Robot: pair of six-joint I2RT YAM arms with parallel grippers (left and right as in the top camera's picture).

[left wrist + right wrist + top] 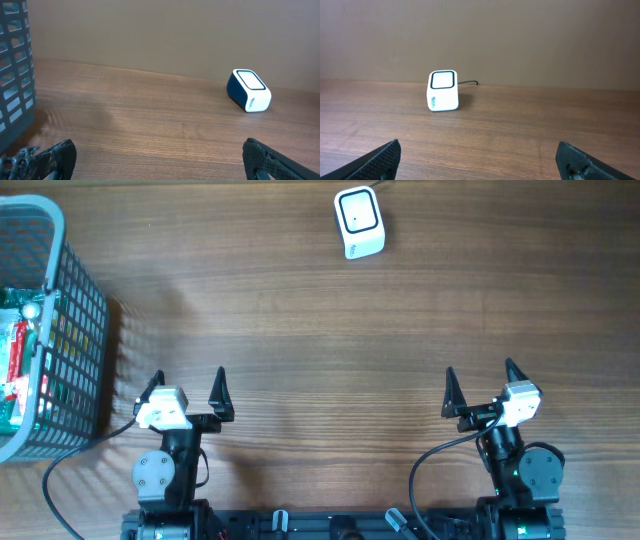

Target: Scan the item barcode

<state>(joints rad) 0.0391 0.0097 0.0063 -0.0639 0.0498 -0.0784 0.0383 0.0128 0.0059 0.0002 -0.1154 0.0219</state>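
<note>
The left pincer and right pincer are seen wide and empty, and the packets in the basket are judged light, best gripped at an edge.

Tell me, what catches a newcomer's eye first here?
Probably the small white scanner standing alone at the far side of the table. Next, the grey basket of packaged items at the left edge, and the left gripper and right gripper, both open, at the near edge.
</note>
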